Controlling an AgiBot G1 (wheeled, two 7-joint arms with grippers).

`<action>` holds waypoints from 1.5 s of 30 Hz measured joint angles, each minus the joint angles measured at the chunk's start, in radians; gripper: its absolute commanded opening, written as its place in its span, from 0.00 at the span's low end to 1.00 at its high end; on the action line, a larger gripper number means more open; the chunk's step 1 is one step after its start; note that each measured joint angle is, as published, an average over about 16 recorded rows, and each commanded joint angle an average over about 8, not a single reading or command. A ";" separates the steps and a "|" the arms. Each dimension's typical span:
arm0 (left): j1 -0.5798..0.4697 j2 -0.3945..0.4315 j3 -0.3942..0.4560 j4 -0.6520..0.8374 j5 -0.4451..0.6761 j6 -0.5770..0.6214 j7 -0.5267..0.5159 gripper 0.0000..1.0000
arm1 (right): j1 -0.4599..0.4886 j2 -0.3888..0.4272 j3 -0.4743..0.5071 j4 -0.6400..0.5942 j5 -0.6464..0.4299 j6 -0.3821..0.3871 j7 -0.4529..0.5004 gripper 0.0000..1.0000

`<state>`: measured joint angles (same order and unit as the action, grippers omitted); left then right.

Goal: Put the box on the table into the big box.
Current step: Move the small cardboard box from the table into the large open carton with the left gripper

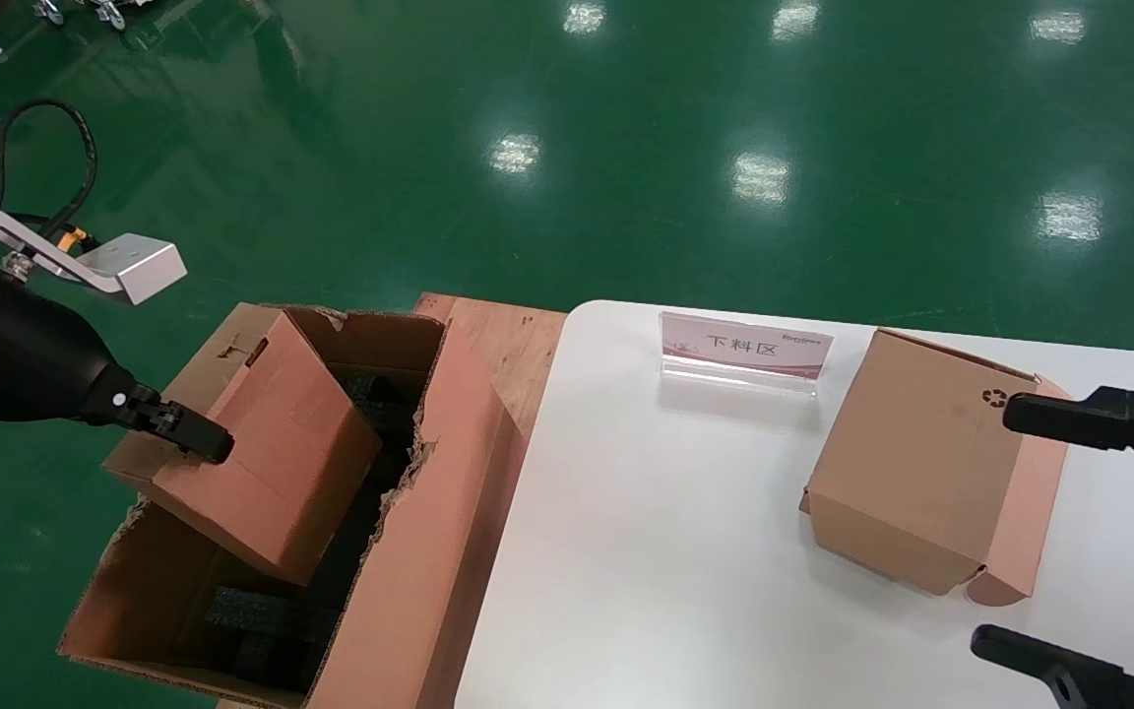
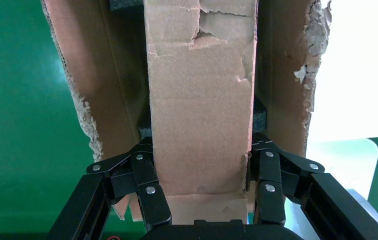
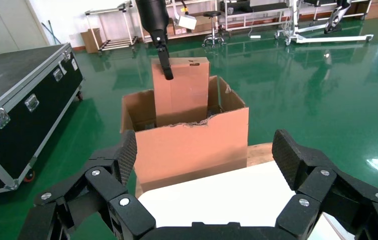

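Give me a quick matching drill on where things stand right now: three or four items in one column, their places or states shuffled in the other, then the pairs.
1. the box
2. big box
3. recycling-symbol box
4. right gripper

a. open, beside the table's carton
b. on a wooden stand, torn rim, black foam inside
c. on the white table
d. tilted over the carton, gripped by the left gripper

Pairs: 1-d, 2-b, 3-c, 4-a

- White round-cornered table (image 1: pixel 685 551), filling the 5 o'clock part of the head view.
- Clear acrylic sign stand with pink-edged card (image 1: pixel 745 353), near table's 12 o'clock edge.
- Brown cardboard box bearing black recycling symbol (image 1: pixel 921 463), at 3 o'clock on table.
- Black flight case with metal latches (image 3: pixel 16 100), on glossy green floor (image 1: pixel 626 148).
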<state>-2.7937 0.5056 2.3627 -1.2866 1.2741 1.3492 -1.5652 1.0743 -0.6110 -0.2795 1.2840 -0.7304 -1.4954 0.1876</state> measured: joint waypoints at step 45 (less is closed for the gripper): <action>0.223 -0.051 0.043 -0.039 0.214 -0.298 -0.119 0.00 | 0.000 0.000 0.000 0.000 0.000 0.000 0.000 1.00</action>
<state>-2.5711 0.4547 2.4057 -1.3254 1.4880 1.0508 -1.6837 1.0743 -0.6110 -0.2795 1.2840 -0.7304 -1.4954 0.1876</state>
